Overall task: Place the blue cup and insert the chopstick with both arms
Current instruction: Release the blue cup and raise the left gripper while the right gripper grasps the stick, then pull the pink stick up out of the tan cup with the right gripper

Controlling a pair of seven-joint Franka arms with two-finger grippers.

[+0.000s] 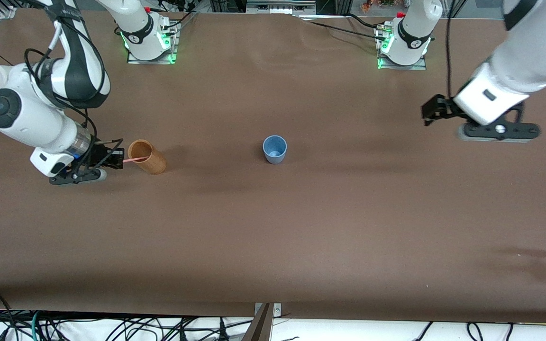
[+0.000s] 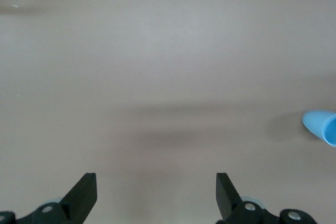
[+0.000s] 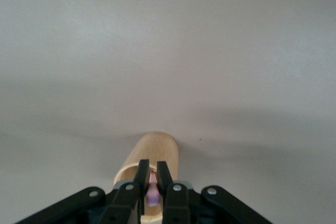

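Blue cup (image 1: 274, 148) stands placed mid-table, your left gripper (image 2: 156, 195) spread and empty, while your right gripper (image 3: 150, 182) pinches the chopstick (image 1: 134, 159) at the brown holder (image 1: 147, 157), insertion still ahead

The light-blue cup (image 1: 274, 148) is standing upright, mouth open, mid-table. The pale pink chopstick (image 1: 135, 160) is leaning out of the brown holder's (image 1: 147, 157) mouth.

Three cameras: one high overview, one on each wrist

The front view looks steeply down on the whole brown desk (image 1: 273, 227) from across the bases; the left wrist view hangs well above bare desk, sharing the blue cup (image 1: 274, 149) at its edge; the right wrist view sits close over the brown holder (image 3: 152, 161), also seen from the front
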